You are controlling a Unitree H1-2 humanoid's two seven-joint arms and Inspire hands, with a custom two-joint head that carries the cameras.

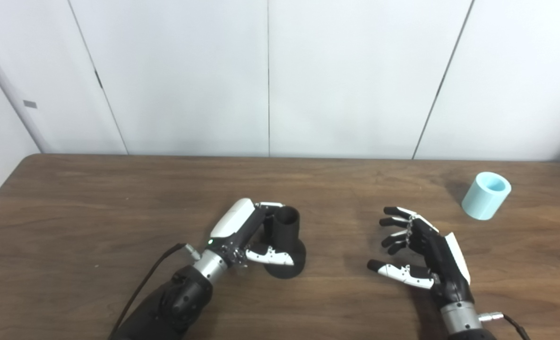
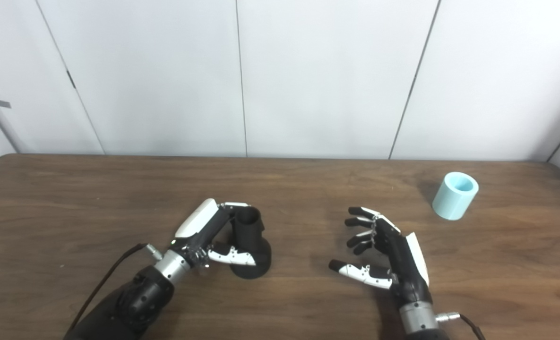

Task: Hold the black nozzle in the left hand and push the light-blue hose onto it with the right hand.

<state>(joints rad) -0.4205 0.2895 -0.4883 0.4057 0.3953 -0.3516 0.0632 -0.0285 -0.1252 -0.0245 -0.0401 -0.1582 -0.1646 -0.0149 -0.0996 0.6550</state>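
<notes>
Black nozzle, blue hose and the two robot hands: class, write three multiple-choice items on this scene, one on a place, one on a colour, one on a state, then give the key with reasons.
1. Where does the light-blue hose piece lie?
A. At the far right of the table
B. Between the two hands
C. On top of the nozzle

2. What colour is the nozzle?
A. White
B. Black
C. Light blue

3. What is the state of the right robot hand?
A. Closed on the hose
B. Closed on the nozzle
C. Open, holding nothing

Key:
1 A, the hose piece lies apart from both hands, near the table's far right corner.
2 B, the nozzle beside the left robot hand is black, with a wide base on the table; that hand's fingers and thumb reach around it.
3 C, its fingers are spread above bare table.
</notes>
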